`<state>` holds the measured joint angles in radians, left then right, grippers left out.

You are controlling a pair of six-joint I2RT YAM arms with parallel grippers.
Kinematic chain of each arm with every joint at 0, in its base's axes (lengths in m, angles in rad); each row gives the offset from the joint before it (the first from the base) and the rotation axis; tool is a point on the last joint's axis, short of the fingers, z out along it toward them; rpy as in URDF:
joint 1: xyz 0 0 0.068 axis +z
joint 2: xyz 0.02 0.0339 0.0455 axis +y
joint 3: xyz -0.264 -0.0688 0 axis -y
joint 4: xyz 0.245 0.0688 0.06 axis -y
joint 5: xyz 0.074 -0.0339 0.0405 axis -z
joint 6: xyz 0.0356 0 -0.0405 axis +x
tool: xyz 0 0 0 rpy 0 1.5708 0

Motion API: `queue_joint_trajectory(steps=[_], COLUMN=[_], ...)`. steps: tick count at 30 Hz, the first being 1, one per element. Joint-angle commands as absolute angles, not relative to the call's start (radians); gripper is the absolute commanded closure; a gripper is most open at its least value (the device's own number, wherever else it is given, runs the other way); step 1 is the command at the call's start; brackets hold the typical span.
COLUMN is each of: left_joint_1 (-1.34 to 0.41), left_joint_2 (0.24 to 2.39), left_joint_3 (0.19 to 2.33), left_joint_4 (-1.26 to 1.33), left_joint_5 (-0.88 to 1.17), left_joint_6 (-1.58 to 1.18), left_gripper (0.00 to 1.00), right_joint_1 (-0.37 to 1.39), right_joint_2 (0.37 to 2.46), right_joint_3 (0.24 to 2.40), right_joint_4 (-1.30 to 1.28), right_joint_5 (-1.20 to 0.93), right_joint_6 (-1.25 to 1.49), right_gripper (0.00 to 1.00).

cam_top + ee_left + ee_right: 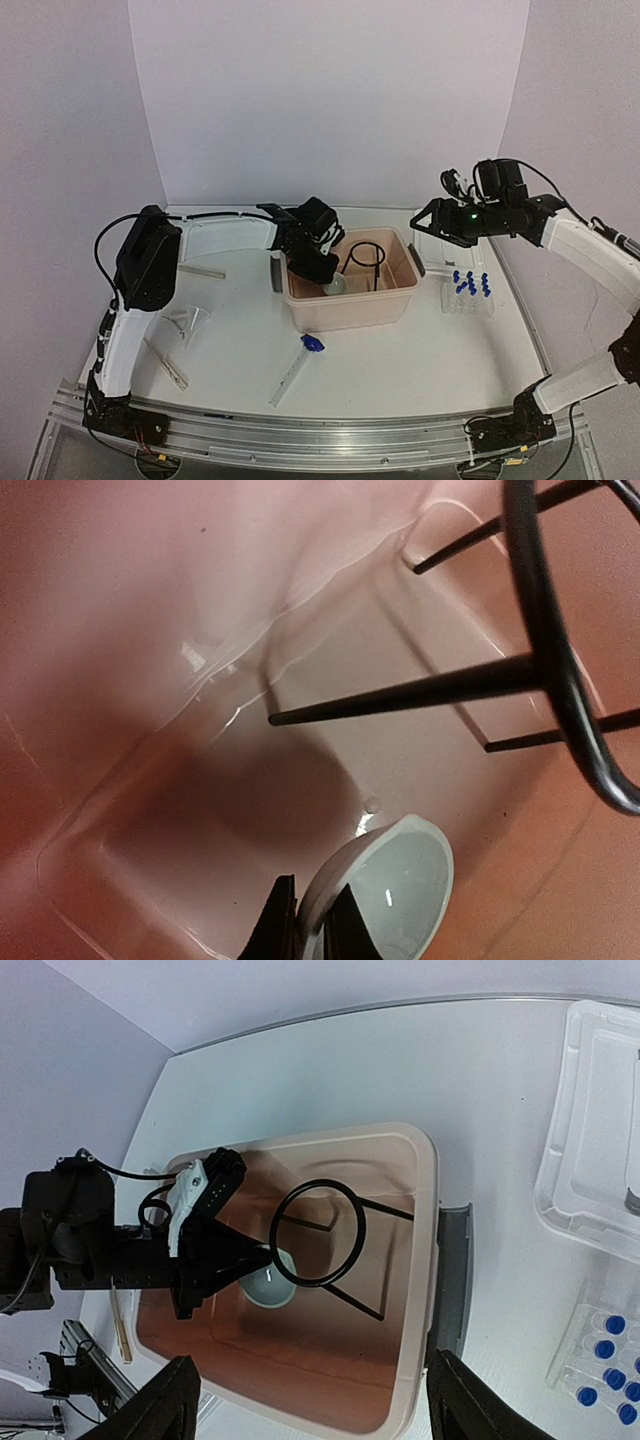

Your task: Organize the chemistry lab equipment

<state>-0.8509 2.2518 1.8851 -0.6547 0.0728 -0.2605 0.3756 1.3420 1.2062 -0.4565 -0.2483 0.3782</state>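
Left end effector [312, 920] pinched dish [395, 880] rim, low in tub [350, 310]; ring stand [545, 640] just right. Right end effector [320, 1400] open, above tub, farther off.

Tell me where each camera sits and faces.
Top external: overhead, near edge, facing down on the white table; left arm, right arm show.
Left wrist: inside the beige plastic tub, facing its floor; left gripper pinches a pale round dish.
Right wrist: above the tub, looking down; open right gripper shows.
All share the black wire ring stand.

White links [225, 235], black joints [148, 262], cables [99, 248]
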Motion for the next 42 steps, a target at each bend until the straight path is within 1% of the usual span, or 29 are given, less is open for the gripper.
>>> queue_joint_trajectory(steps=[1,5,12,15,18,25,30,34,40,42], left_joint_1=[-0.847,-0.848,-0.849,-0.848,-0.848,-0.848,-0.848,-0.848,-0.85,-0.853], left_joint_2=[2.253,2.286,2.362,2.366,2.374,2.399,2.403,2.376,2.282,2.245], left_joint_3=[1.917,1.946,2.053,2.057,2.061,2.087,2.099,2.103,2.094,2.088], left_joint_4=[-0.633,-0.625,-0.695,-0.697,-0.701,-0.73,-0.74,-0.724,-0.679,-0.672], left_joint_5=[-0.046,-0.068,-0.162,-0.186,-0.197,-0.213,-0.202,-0.168,-0.134,-0.153], left_joint_6=[-0.353,-0.457,-0.586,-0.593,-0.6,-0.601,-0.593,-0.573,-0.544,-0.54], left_gripper=[1.0,0.99,0.98,0.93,0.91,0.81,0.71,0.61,0.56,0.55], right_joint_1=[0.373,0.373,0.373,0.374,0.373,0.373,0.374,0.374,0.373,0.373], right_joint_2=[1.298,1.299,1.299,1.295,1.291,1.293,1.295,1.295,1.285,1.282], right_joint_3=[1.199,1.202,1.205,1.205,1.202,1.203,1.202,1.205,1.209,1.211], right_joint_4=[-0.436,-0.436,-0.437,-0.436,-0.436,-0.436,-0.436,-0.436,-0.436,-0.436], right_joint_5=[-0.225,-0.224,-0.222,-0.219,-0.211,-0.199,-0.2,-0.205,-0.214,-0.224], right_joint_6=[0.373,0.381,0.391,0.393,0.393,0.393,0.395,0.4,0.403,0.403], right_gripper=[0.25,0.25,0.25,0.25,0.25,0.25,0.25,0.25,0.25,0.25])
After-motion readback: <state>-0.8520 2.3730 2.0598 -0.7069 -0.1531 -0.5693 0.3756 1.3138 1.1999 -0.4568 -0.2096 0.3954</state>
